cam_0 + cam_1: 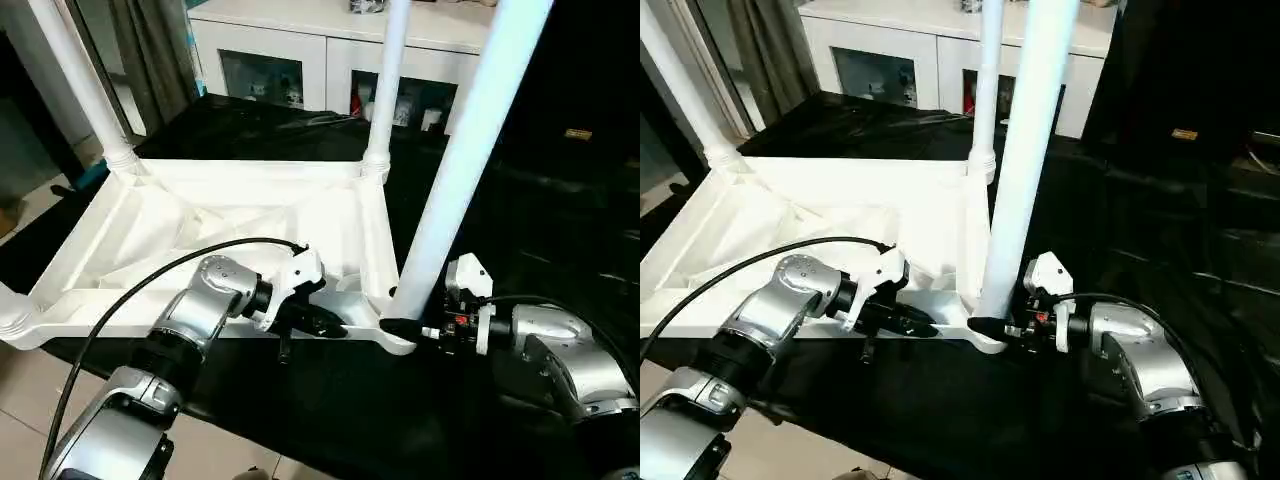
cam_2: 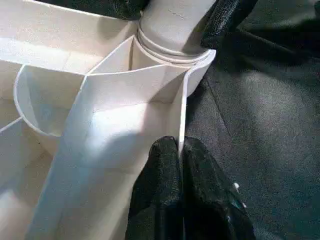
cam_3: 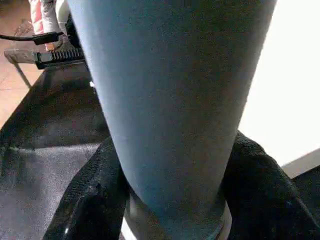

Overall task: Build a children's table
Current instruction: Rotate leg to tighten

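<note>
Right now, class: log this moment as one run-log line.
stage: seating near-corner leg | left gripper: shut on table top rim | right gripper: shut on leg base | other legs: upright in sockets

The upturned table top (image 1: 200, 220) is seen from above by both eye views. Its near corner socket (image 2: 170, 50) is shared, very close, by both wrist views.

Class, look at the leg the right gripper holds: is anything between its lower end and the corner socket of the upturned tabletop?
Nothing visible. The leg already stands in the near corner socket of the tabletop, with the right gripper clamped around its base.
</note>
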{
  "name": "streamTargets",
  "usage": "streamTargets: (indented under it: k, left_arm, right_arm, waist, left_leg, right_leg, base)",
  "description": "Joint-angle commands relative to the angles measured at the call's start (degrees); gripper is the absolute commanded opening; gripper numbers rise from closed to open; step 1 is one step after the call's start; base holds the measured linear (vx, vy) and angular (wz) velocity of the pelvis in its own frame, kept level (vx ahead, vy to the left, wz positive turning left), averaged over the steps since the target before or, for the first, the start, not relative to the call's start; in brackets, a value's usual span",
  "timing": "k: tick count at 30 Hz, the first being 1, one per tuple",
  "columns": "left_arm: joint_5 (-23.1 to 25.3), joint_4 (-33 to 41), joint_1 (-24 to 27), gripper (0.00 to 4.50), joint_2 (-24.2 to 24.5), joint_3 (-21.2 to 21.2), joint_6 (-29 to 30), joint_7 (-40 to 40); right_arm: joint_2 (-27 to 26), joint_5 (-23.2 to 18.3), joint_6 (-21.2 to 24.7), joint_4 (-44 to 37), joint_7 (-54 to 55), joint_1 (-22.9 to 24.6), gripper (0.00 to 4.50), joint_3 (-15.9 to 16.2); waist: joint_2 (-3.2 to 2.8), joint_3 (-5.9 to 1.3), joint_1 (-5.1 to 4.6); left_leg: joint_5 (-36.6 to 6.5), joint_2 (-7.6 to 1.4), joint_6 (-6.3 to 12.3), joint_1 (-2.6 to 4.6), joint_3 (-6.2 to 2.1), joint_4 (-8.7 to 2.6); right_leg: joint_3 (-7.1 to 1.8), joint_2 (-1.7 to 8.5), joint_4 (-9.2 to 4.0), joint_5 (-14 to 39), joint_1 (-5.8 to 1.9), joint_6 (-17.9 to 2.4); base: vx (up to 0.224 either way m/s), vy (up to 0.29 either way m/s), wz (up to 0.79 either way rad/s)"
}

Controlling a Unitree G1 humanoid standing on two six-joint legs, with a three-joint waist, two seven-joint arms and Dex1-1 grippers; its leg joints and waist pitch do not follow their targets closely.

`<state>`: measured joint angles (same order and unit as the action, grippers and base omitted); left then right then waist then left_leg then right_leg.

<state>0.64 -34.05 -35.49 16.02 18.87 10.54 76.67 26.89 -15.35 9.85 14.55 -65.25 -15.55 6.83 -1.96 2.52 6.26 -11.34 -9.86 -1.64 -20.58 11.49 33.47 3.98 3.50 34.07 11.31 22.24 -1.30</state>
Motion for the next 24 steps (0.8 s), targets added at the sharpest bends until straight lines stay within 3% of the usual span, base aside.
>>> streamTargets:
  k: [1,5,8,9,11,12,14,15,17,22,24]
  left_arm:
    - [-1.9,0.8,1.2,0.00,-0.9,0.5,1.0,1.3]
    - [-0.1,-2.5,-0.3,0.00,-3.3,-1.1,-0.3,-6.6]
    - [2.5,-9.7,-4.5,0.00,-7.2,-3.5,-0.6,-21.0]
    - [3.0,-12.0,-6.1,0.00,-8.7,-4.4,-0.4,-26.0]
    - [3.2,-13.8,-7.5,0.00,-10.3,-5.1,0.0,-29.8]
    - [3.5,-15.6,-8.9,0.00,-11.9,-5.6,-0.1,-33.7]
    - [3.9,-16.9,-9.8,0.00,-13.0,-5.7,-0.6,-36.2]
    - [4.2,-18.1,-10.6,0.00,-14.1,-5.7,-0.9,-38.5]
    - [4.6,-20.9,-12.0,0.00,-16.0,-5.6,-2.3,-41.2]
    - [4.8,-23.2,-12.8,0.00,-17.3,-5.5,-4.3,-40.5]
    - [4.9,-23.2,-12.6,0.00,-17.1,-4.8,-5.4,-39.1]
  right_arm:
    - [0.1,-0.8,1.3,0.0,0.8,0.1,2.23,-0.6]
    - [-2.3,1.3,1.0,3.0,8.3,-0.6,2.15,-2.2]
    - [-7.0,4.3,1.5,9.2,23.1,-2.5,2.11,-5.5]
    - [-8.9,4.9,1.7,10.6,28.1,-2.9,2.09,-6.8]
    - [-10.9,5.0,2.3,11.4,32.9,-3.1,2.07,-8.0]
    - [-13.2,5.1,2.8,12.1,38.0,-3.1,2.04,-9.1]
    - [-14.7,5.6,2.9,12.4,41.5,-3.1,2.01,-9.6]
    - [-16.1,6.4,2.5,12.7,44.7,-2.9,2.01,-9.8]
    - [-18.8,8.0,1.4,12.6,48.4,-2.6,1.99,-9.4]
    - [-20.6,8.8,-0.5,11.9,48.4,-2.5,1.99,-8.2]
    - [-20.9,7.2,-1.2,10.3,45.7,-1.8,2.54,-7.8]
  waist:
    - [0.95,-3.07,-0.10]
    - [1.08,-2.88,-0.42]
    - [1.01,-2.62,-1.30]
    - [0.94,-2.63,-1.51]
    - [1.02,-2.79,-1.56]
    - [0.82,-2.86,-1.48]
    - [1.01,-3.00,-1.38]
    - [0.60,-3.00,-1.42]
    - [0.57,-3.06,-1.38]
    - [0.33,-2.89,-1.44]
    - [0.30,-2.82,-1.39]
  left_leg:
    - [-7.7,-4.20,4.51,0.40,-1.89,-3.63]
    - [-9.1,-4.00,3.63,0.45,-1.97,-3.73]
    - [-10.9,-3.52,2.25,0.71,-1.93,-3.78]
    - [-11.7,-3.46,1.34,0.83,-2.19,-3.88]
    - [-10.8,-3.52,1.35,0.69,-2.18,-3.83]
    - [-10.7,-3.62,1.47,0.92,-2.16,-3.88]
    - [-9.6,-3.46,1.95,0.71,-2.10,-3.80]
    - [-9.5,-3.46,2.05,0.78,-2.07,-3.75]
    - [-9.3,-3.56,2.11,0.80,-2.15,-3.79]
    - [-12.1,-3.72,1.96,1.02,-2.21,-4.10]
    - [-12.9,-3.71,1.96,1.02,-2.21,-4.14]
  right_leg:
    - [-3.20,5.88,-4.08,10.6,-2.51,-12.3]
    - [-3.21,5.97,-4.48,13.3,-2.45,-11.9]
    - [-3.10,5.68,-5.17,17.2,-2.10,-11.0]
    - [-2.95,5.86,-5.34,20.1,-2.31,-10.3]
    - [-3.12,5.83,-5.34,19.1,-2.50,-9.8]
    - [-3.23,5.83,-5.27,17.8,-2.24,-9.9]
    - [-3.25,5.81,-5.07,15.4,-2.51,-10.2]
    - [-3.32,5.84,-5.09,14.8,-2.31,-10.3]
    - [-3.28,5.78,-4.95,13.2,-2.42,-10.6]
    - [-3.33,5.85,-5.20,13.8,-2.40,-10.7]
    - [-3.41,5.96,-5.36,14.8,-2.42,-10.5]
  base:
    - [0.000,0.000,0.00]
    - [0.000,0.000,0.00]
    - [0.000,0.000,0.00]
    - [0.000,0.000,0.00]
    - [0.000,0.000,0.00]
    - [0.000,0.000,0.00]
    - [0.000,0.000,0.00]
    - [0.000,0.000,0.00]
    - [0.000,0.000,0.00]
    - [0.000,0.000,0.00]
    - [0.000,0.000,0.00]
